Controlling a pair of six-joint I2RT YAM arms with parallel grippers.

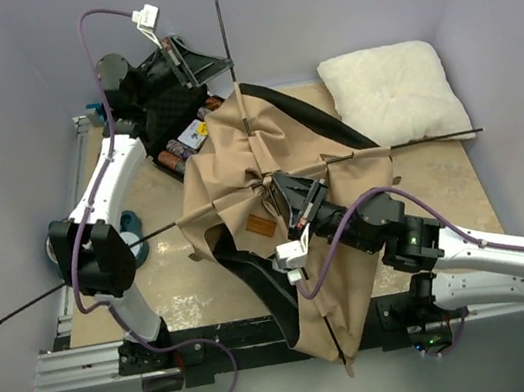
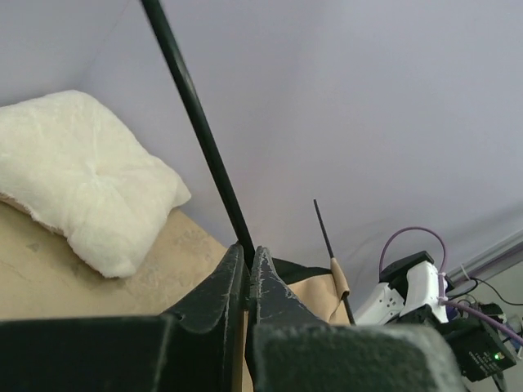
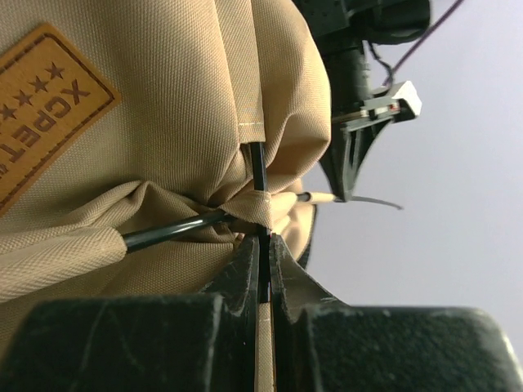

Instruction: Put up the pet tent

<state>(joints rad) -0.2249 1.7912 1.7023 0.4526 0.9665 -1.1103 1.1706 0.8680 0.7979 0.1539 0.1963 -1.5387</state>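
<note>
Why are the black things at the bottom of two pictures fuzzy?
Left wrist view: the left gripper is too near the lens, so it blurs; the pillow looks sharp. Right wrist view: the right gripper blurs likewise, the label on the pet tent is crisp. Top view: evenly lit, sharp.

Tan pet tent [image 1: 227, 172] crumpled mid-table, crossed dark poles [image 1: 219, 11] sticking out past fabric.

Soft, even room light, no glare.
Top view sharp, weak shadow under the tent [image 1: 228, 176]. Wrist views: fingers [image 3: 290, 286] by the lens dark and blurred; pillow [image 2: 82, 175] past the left gripper [image 2: 248, 255] clear.
</note>
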